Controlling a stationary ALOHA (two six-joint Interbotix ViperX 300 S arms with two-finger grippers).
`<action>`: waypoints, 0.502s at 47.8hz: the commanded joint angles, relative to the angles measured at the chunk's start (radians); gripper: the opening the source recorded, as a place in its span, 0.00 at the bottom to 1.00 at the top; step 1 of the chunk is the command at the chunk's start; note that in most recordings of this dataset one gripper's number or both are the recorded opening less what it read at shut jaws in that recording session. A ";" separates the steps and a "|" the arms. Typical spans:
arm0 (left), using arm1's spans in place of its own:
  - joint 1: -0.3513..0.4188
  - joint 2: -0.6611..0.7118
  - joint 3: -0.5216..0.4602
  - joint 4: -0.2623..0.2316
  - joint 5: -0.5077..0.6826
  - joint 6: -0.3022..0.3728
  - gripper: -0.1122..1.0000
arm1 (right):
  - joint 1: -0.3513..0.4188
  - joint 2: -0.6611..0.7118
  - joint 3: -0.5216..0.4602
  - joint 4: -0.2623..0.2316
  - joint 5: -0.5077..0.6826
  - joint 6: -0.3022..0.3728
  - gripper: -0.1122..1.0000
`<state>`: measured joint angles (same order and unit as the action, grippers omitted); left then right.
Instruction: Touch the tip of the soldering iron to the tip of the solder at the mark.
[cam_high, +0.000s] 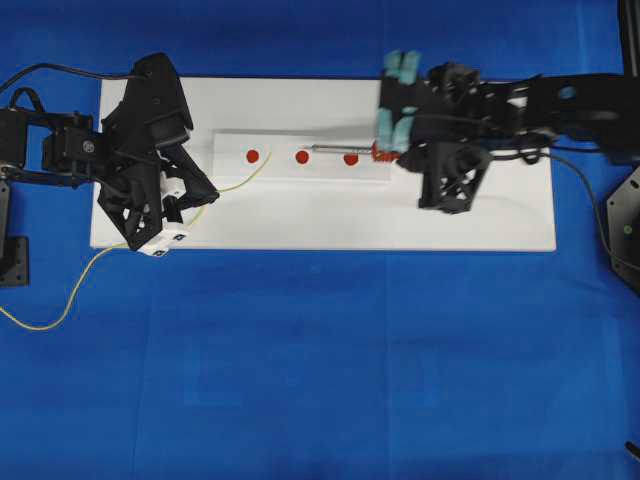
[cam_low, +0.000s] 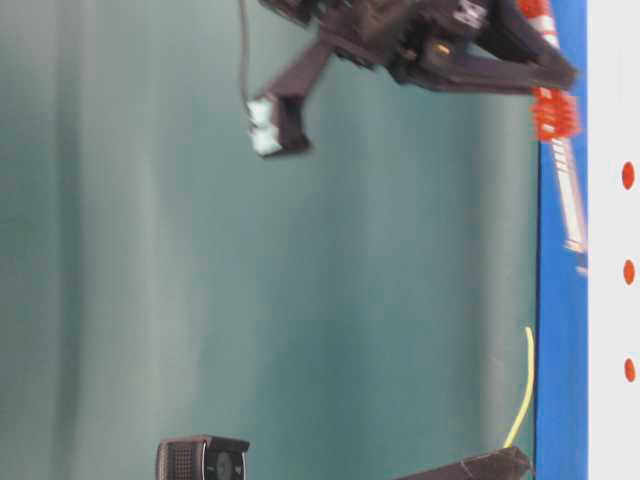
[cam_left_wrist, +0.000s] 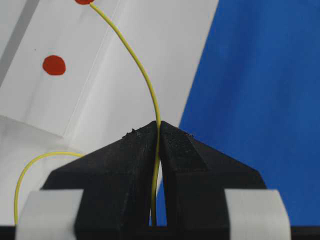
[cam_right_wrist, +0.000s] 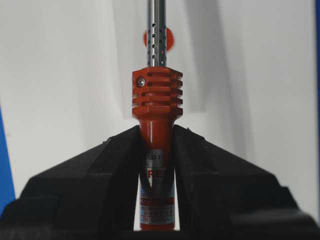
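Note:
My left gripper (cam_left_wrist: 159, 125) is shut on the thin yellow solder (cam_left_wrist: 145, 75). The wire curves up from the jaws and its tip reaches a red mark (cam_left_wrist: 84, 1) at the top edge. From overhead, the solder (cam_high: 245, 178) ends beside the leftmost mark (cam_high: 253, 155). My right gripper (cam_right_wrist: 156, 131) is shut on the red-orange handle of the soldering iron (cam_right_wrist: 156, 97). The iron's silver shaft (cam_high: 335, 148) points left over the right mark (cam_high: 351, 159). Its tip stops just right of the middle mark (cam_high: 302, 156), apart from the solder.
The three marks sit on a raised white strip (cam_high: 300, 170) of a white board (cam_high: 450, 220) on blue cloth. Loose solder (cam_high: 60, 310) trails off the board's left edge. A small camera (cam_low: 205, 460) stands in the table-level view.

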<state>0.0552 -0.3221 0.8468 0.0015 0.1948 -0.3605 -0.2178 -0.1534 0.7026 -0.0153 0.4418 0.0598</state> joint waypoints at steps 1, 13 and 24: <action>-0.003 -0.015 -0.012 0.003 -0.008 0.002 0.11 | -0.009 -0.080 0.014 0.000 -0.017 0.002 0.16; -0.005 -0.015 -0.012 0.003 -0.008 0.002 0.11 | -0.023 -0.273 0.152 0.000 -0.046 0.008 0.16; -0.005 -0.008 -0.020 0.003 -0.009 0.002 0.11 | -0.023 -0.330 0.190 -0.002 -0.043 0.048 0.16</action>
<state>0.0522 -0.3221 0.8468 0.0031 0.1933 -0.3605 -0.2393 -0.4694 0.9035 -0.0153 0.4065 0.1058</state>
